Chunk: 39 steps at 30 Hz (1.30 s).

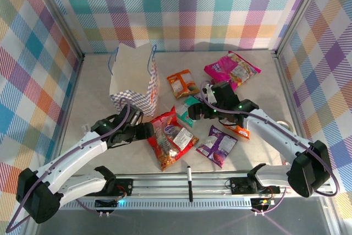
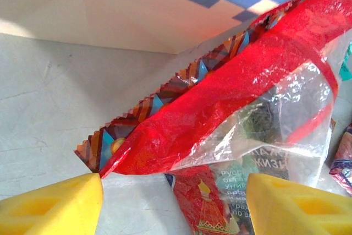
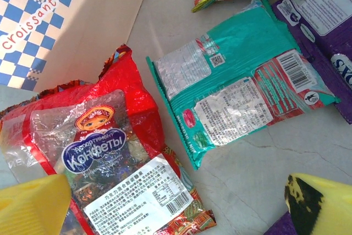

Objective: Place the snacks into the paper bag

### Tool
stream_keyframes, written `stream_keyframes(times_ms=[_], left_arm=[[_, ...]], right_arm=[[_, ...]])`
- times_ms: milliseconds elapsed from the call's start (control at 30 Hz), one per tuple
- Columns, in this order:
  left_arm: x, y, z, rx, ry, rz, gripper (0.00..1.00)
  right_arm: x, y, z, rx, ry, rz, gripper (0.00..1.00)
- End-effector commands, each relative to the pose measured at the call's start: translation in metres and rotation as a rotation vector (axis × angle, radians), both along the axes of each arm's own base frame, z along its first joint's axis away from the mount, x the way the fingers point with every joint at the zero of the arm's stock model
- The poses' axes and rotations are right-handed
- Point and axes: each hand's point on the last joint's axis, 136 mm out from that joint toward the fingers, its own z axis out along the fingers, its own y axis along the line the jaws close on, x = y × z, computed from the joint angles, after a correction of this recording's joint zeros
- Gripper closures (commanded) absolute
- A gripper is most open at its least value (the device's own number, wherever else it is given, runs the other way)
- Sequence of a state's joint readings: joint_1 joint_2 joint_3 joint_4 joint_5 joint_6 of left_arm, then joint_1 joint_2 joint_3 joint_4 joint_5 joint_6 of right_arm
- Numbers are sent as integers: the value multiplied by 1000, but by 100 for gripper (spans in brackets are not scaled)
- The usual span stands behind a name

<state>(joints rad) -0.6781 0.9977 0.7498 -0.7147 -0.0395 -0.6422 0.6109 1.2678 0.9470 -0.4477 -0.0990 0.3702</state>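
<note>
since my left gripper (image 2: 175,191) is spread wide with the near end of the big red crinkly snack packet (image 2: 231,97) lying between its yellow fingers (image 2: 55,207), the step in hand looks like taking hold of that packet. nothing is pinched yet. to do it well i should settle lower so the pads meet the folded end seam and not the slack clear window, which i judge would slip and crumple. then i should clench firmly and lift high enough to clear the rim of the tan paper carrier bag with blue-and-white checked sides (image 1: 135,78), which stands upright just beyond the packet, its mouth facing up. the foil is limp, so i expect it to droop and catch the bag's edge if i carry it low. my right gripper (image 3: 179,185) is likewise released, hanging over the table between the red packet and the teal foil packet (image 3: 242,86), holding nothing. as for the bag, what i see of its inside from above is bare paper. i make out no packet in it. the pink packet (image 1: 232,69), the orange packet (image 1: 183,82) and the purple packet (image 1: 217,145) lie out on the table, so the job seems barely begun.
</note>
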Motion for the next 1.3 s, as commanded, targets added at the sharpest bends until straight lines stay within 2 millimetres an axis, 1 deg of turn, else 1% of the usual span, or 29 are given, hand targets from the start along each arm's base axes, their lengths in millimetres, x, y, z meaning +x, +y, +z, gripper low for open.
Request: stream_keyframes(times_ms=[0, 133, 300, 467, 667, 800, 833, 867, 900, 1000, 1067, 1133, 1167, 1267], left_arm=[[-6, -9, -11, 6, 11, -7, 31], [-14, -22, -11, 16, -7, -35, 31], [-18, -38, -6, 16, -30, -57, 31], [-14, -56, 1, 24, -47, -66, 31], [-6, -83, -1, 41, -43, -90, 33], [-6, -81, -13, 110, 12, -58, 43], [-6, -79, -18, 139, 32, -48, 48], [-7, -76, -22, 168, 51, -35, 55], [-7, -77, -25, 180, 62, -36, 60], [-6, -86, -31, 158, 77, -39, 80], [-3, -91, -26, 153, 71, -45, 91], [0, -92, -18, 164, 57, -59, 99], [1, -92, -12, 167, 48, -67, 100], [4, -93, 5, 169, 21, -93, 100]], right_arm=[[-7, 3, -4, 19, 18, 7, 1], [-10, 1, -7, 13, 21, 7, 1], [-12, 0, -15, 5, 37, 3, 1], [-13, -2, -18, 3, 39, -1, 1], [-16, -7, -19, -9, 31, -4, 1], [-18, -9, -20, -16, 28, -1, 1], [-18, -9, -20, -16, 27, 1, 1], [-18, -9, -19, -16, 23, 3, 1], [-18, -10, -19, -17, 20, 3, 1], [-18, -11, -19, -23, 12, 5, 1], [-18, -11, -20, -29, 9, 10, 0], [-19, -9, -19, -19, 4, 30, 0], [-21, -5, -17, -2, 2, 47, 1], [-27, 6, -14, 47, 16, 105, 1]])
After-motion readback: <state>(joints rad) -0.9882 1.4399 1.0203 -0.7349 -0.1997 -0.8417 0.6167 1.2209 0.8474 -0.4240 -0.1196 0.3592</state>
